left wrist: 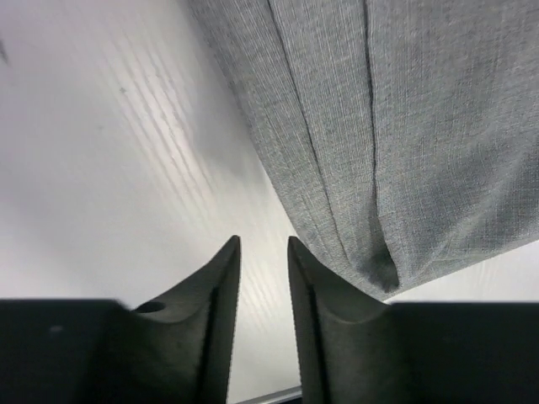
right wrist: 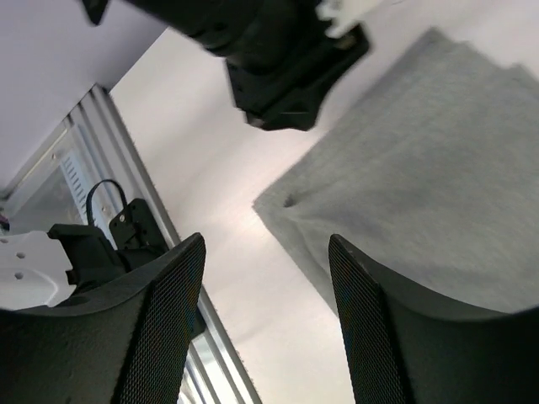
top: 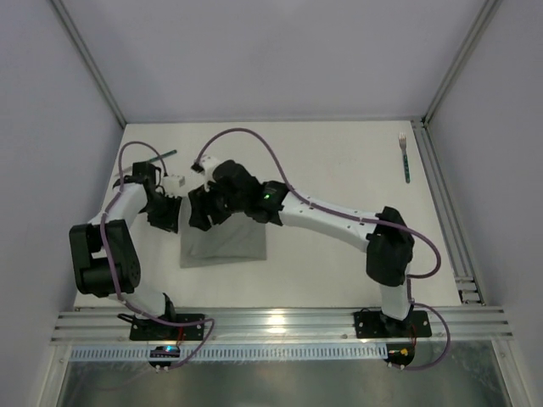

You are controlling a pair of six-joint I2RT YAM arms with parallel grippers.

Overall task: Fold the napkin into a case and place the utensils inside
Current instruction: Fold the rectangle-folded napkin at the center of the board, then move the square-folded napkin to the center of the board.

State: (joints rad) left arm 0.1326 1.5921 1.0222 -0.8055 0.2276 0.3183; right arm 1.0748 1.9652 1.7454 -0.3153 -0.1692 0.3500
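The grey napkin (top: 225, 244) lies flat on the table as a folded rectangle; its layered folds show in the left wrist view (left wrist: 379, 126). My left gripper (top: 165, 219) sits at its left edge, jaws a narrow gap apart and empty (left wrist: 264, 244), with the fabric beside the right finger. My right gripper (top: 201, 216) is open and empty over the napkin's back left part (right wrist: 267, 240), with the cloth (right wrist: 421, 185) under its right finger. The fork (top: 405, 158) lies at the far right. A teal knife handle (top: 161, 156) shows behind the left arm.
An aluminium rail (top: 450, 212) runs along the table's right side and another along the near edge (top: 280, 322). The left gripper's body (right wrist: 286, 67) is close to the left of the right one. A purple cable (top: 254, 140) loops over the middle.
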